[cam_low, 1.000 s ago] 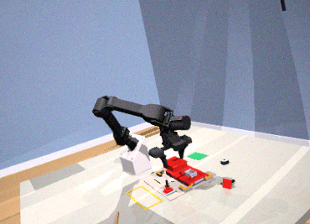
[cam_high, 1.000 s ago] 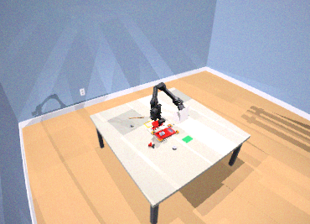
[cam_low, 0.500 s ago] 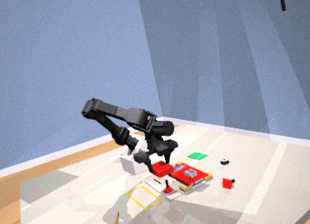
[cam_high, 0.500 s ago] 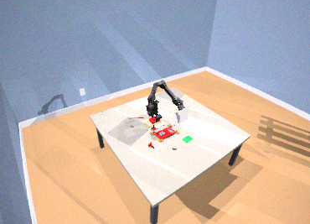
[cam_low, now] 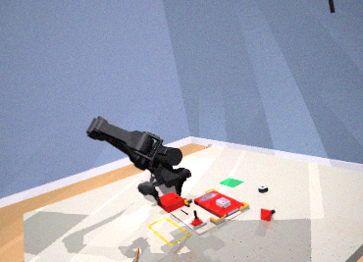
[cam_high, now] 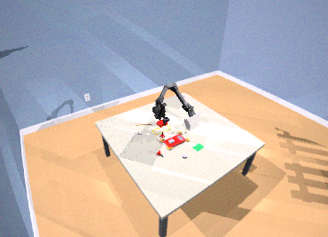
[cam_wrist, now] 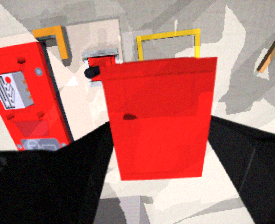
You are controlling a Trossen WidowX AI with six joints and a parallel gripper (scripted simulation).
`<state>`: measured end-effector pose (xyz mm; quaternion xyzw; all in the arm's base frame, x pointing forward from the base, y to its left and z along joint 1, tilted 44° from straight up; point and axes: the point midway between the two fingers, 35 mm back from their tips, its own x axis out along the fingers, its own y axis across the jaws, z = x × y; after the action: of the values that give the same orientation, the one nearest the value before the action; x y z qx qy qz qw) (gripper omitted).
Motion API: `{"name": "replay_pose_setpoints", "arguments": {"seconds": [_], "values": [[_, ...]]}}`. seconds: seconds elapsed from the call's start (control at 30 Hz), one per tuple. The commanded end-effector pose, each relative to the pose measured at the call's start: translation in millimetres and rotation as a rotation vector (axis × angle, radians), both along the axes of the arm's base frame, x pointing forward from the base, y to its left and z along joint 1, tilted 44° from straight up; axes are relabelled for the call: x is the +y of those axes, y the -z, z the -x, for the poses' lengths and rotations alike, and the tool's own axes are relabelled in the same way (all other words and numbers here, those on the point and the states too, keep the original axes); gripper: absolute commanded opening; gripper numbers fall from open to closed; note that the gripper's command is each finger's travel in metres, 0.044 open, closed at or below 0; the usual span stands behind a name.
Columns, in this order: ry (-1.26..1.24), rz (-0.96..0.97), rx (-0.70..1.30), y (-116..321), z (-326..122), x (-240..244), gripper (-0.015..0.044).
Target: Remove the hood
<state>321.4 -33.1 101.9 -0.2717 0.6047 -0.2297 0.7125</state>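
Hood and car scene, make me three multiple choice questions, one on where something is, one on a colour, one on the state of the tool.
1. Where is the red hood?
A. held above the table
B. lying in the marked area
C. still on the car

2. What colour is the outline of the marked area?
A. green
B. yellow
C. blue

3. What state is the tool in?
A. open and apart
B. shut on nothing
C. shut on the hood

Answers: 1 A, the hood hangs between the fingers beside the car. 2 B, a yellow square frame. 3 C, the fingers clamp the hood's sides.
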Motion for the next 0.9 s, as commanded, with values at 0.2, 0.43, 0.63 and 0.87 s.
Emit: {"name": "replay_pose_setpoints", "arguments": {"seconds": [0.2, 0.43, 0.63, 0.87], "values": [[0.002, 0.016, 0.005, -16.4, 17.6, -24.4, 0.0000], [0.002, 0.016, 0.005, -14.4, 16.9, -25.9, 0.0000], [0.002, 0.016, 0.005, -11.0, 15.6, -28.7, 0.0000], [0.002, 0.015, 0.005, -7.0, 14.3, -32.1, 0.0000]]}}
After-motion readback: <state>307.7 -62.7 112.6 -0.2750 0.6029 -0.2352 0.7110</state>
